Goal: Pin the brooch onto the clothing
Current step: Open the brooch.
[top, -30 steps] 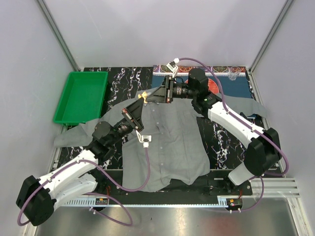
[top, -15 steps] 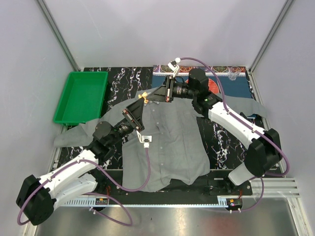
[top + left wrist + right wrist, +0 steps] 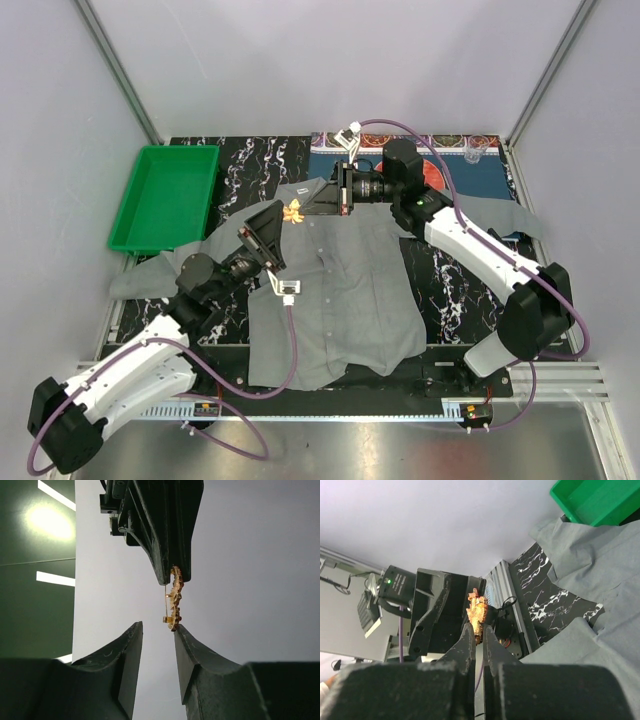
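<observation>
The gold brooch (image 3: 293,212) hangs in the air above the collar of the grey shirt (image 3: 340,290). My right gripper (image 3: 303,207) is shut on it; in the right wrist view its fingers pinch the brooch (image 3: 479,611) by one end. My left gripper (image 3: 282,217) is open just beside the brooch. In the left wrist view the brooch (image 3: 174,600) hangs edge-on from the right gripper's dark fingers (image 3: 170,540), and its lower end touches the tip of my left gripper's right-hand finger (image 3: 187,645). The shirt lies spread flat and also shows in the right wrist view (image 3: 600,555).
A green tray (image 3: 165,195) stands at the back left, also seen in the right wrist view (image 3: 595,497). A blue patterned placemat (image 3: 480,175) lies at the back right, partly under the shirt's sleeve. The black marbled table top (image 3: 250,160) lies around the shirt.
The brooch and both gripper tips have shifted slightly toward the near side, over the collar. The left arm's elbow has drawn back to the left.
</observation>
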`<state>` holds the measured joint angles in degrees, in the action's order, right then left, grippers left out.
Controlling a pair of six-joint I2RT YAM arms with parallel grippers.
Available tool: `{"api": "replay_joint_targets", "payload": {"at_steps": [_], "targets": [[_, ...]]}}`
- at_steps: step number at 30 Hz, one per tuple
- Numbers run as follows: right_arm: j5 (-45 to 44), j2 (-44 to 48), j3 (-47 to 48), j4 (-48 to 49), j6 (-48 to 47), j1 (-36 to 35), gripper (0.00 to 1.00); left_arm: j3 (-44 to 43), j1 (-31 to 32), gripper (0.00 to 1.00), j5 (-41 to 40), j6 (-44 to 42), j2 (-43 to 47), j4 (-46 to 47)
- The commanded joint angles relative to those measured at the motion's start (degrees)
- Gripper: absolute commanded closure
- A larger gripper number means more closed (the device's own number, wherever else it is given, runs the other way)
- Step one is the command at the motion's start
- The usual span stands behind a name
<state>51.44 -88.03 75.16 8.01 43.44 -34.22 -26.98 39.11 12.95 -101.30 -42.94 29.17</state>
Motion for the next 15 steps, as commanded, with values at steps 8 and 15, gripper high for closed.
{"api": "replay_joint_targets", "payload": {"at_steps": [8, 15], "targets": [[7.36, 0.67, 5.0, 0.95, 0.24, 0.82, 1.0, -1.23, 0.35, 0.62, 8.31, -0.83, 4.35, -7.46], [9.73, -0.39, 5.79, 0.96, 1.03, 1.17, 1.0, -0.97, 0.26, 0.65, 9.29, -1.45, 4.62, -7.28]]}}
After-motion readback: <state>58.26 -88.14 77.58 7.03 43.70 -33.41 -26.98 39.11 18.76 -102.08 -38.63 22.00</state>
